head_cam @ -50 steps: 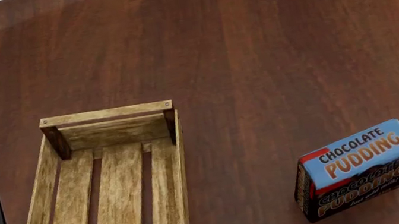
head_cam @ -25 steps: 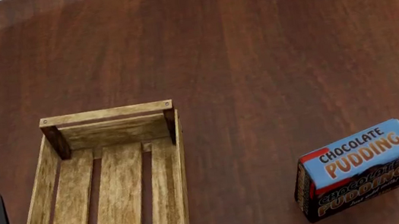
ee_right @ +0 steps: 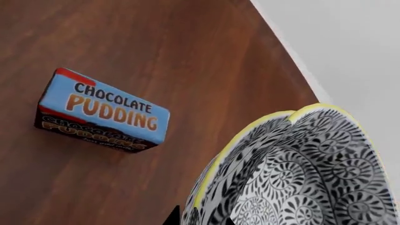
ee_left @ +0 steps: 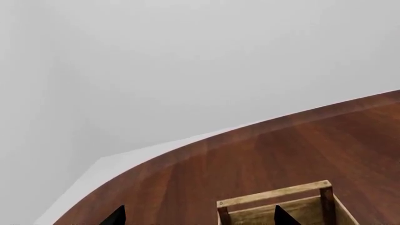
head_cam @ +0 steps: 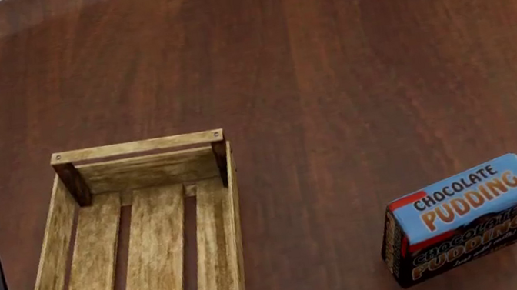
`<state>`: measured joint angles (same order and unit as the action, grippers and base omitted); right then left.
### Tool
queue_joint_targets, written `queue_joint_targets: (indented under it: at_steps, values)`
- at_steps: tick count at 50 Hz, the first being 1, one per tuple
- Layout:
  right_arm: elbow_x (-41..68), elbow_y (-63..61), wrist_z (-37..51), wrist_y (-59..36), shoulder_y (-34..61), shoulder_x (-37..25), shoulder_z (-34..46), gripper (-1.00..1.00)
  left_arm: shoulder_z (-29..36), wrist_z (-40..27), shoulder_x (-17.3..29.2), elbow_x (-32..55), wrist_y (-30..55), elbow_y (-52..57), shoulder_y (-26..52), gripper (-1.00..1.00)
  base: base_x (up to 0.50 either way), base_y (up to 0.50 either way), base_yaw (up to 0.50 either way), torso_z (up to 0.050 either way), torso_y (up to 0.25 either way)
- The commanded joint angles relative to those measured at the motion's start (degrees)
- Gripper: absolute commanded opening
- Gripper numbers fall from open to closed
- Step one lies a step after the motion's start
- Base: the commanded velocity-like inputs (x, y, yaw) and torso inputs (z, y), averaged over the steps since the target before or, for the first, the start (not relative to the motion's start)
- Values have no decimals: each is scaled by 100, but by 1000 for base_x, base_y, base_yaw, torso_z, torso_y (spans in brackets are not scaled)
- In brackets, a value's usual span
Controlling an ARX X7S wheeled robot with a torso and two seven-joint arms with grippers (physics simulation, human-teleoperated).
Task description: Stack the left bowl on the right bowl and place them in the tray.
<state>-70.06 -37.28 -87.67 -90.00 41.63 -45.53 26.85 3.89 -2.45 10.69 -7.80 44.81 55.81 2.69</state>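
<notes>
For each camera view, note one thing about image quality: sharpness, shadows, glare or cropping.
Head view: evenly lit, the chocolate pudding box lettering crisp, with a soft shadow under it. Left wrist view: mostly blank grey backdrop; the tray is cropped by the frame edge. Right wrist view: the patterned bowl looms large and cropped, yet sharp; no glare.

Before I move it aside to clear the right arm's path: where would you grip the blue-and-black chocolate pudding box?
Probably across the two long faces of the blue-and-black chocolate pudding box, coming down from above. It stands on a long edge on the dark wooden table, blue face tilted up, with bare wood all round it; the light-wood slatted tray stands well apart.
</notes>
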Motion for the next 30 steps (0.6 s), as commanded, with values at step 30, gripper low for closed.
queue_joint_targets:
  at_steps: [30]
  values:
    - [714,1130,-232,1,3326,1027,2673,-100,-213,-129,79,261,-307,-106,-221,100,0,0,0,0,1]
